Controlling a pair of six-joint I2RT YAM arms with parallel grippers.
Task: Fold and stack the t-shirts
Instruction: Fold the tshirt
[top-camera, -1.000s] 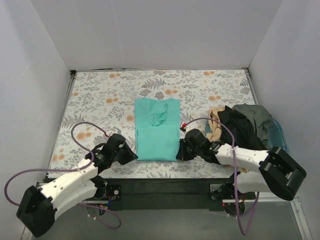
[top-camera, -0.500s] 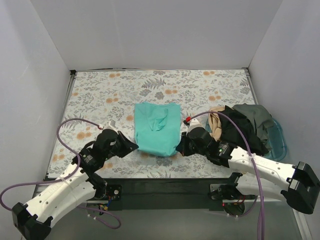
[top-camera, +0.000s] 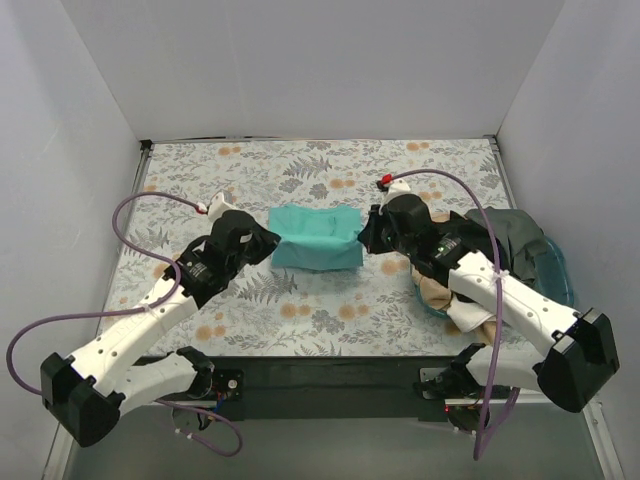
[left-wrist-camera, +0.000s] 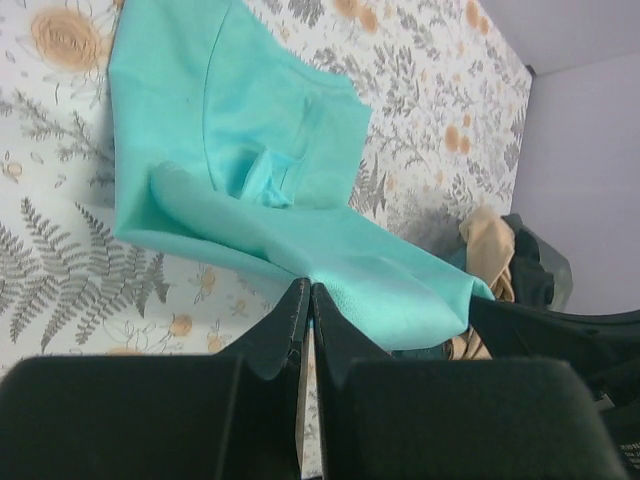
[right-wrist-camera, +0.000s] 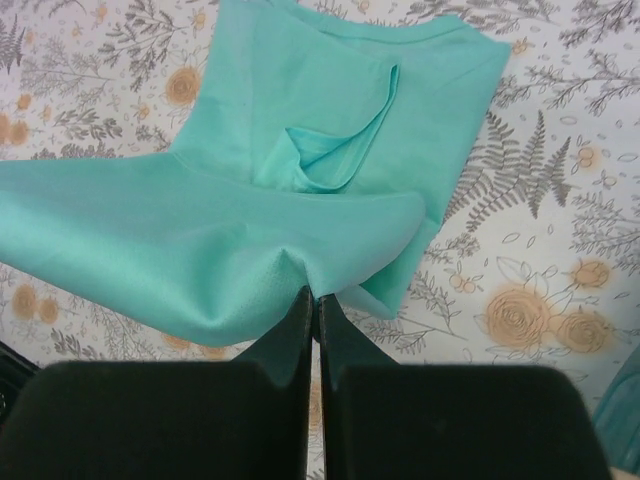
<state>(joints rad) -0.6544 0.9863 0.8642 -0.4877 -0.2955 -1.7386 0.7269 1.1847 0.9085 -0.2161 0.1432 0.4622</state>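
The teal-green t-shirt (top-camera: 318, 236) lies mid-table, its near part lifted and carried over the far part. My left gripper (top-camera: 270, 243) is shut on its left corner; the left wrist view shows the cloth (left-wrist-camera: 300, 190) pinched at the fingertips (left-wrist-camera: 307, 290). My right gripper (top-camera: 364, 238) is shut on the right corner, seen in the right wrist view with cloth (right-wrist-camera: 300, 200) pinched at the tips (right-wrist-camera: 315, 293). The black t-shirt (top-camera: 470, 240), grey-olive t-shirt (top-camera: 520, 235) and beige t-shirt (top-camera: 440, 292) lie heaped at the right.
The blue plastic tub (top-camera: 555, 270) sits at the right edge under the heap of shirts. White walls close in the floral tablecloth (top-camera: 300, 310) on the left, back and right. A purple cable (top-camera: 150, 205) loops over the left arm.
Both grippers have moved away from the near edge toward the back, carrying the shirt's near hem up and over. The shirt now shows about half as long as before.
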